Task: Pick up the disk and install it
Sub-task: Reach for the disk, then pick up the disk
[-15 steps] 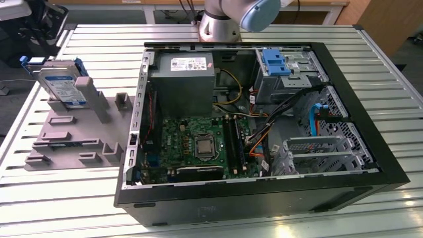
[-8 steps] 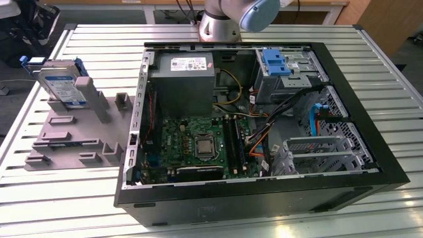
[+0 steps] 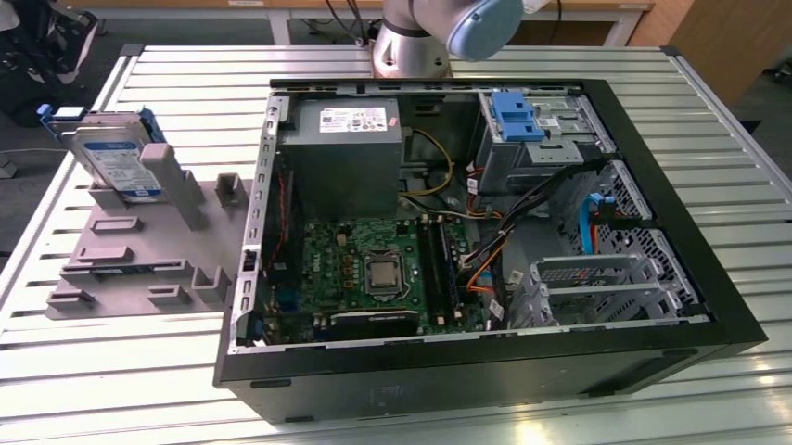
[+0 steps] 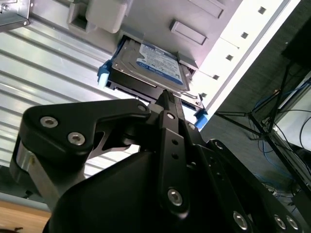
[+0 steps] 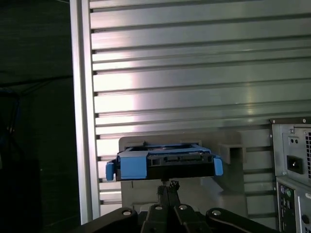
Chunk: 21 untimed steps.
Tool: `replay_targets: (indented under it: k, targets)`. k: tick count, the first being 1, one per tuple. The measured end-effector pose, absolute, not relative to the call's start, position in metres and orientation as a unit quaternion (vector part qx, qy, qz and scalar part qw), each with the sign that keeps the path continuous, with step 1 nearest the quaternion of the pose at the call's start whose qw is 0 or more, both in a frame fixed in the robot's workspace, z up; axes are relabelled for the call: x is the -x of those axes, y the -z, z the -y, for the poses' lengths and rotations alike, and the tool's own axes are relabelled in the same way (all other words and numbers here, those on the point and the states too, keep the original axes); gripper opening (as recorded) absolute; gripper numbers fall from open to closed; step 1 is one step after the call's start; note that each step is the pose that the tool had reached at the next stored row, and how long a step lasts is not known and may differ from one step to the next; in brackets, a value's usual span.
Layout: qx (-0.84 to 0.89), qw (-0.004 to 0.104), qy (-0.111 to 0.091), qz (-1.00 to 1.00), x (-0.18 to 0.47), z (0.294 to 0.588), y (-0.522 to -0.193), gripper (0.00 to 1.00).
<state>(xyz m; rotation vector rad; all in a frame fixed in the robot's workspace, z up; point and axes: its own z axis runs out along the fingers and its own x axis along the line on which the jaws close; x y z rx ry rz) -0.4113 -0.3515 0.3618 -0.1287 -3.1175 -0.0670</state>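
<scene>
The disk (image 3: 118, 162), a silver drive with a white-and-blue label in a blue carrier, leans upright in a grey holder block (image 3: 148, 250) at the exterior view's left. Both wrist views look at it from a distance: the labelled face of the disk (image 4: 155, 63) in the second, the blue carrier end of the disk (image 5: 165, 162) in the first. My gripper (image 4: 164, 93) points toward it with its dark fingers pressed together and nothing between them. The gripper tips (image 5: 167, 184) sit short of the carrier, apart from it.
An open black computer case (image 3: 495, 371) lies on the slatted metal table (image 3: 185, 83), holding a motherboard, a grey power supply (image 3: 340, 139) and a drive bay with a blue latch (image 3: 514, 116). The arm's base (image 3: 415, 37) stands behind the case. The case's rear panel (image 5: 291, 165) shows beside the holder.
</scene>
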Motion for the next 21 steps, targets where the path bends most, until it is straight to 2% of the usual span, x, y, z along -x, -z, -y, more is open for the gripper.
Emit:
replay_targets:
  k: [21]
  targets:
    - [0.040,0.010,0.021,0.999,0.4232,0.3511,-0.3610,0.11]
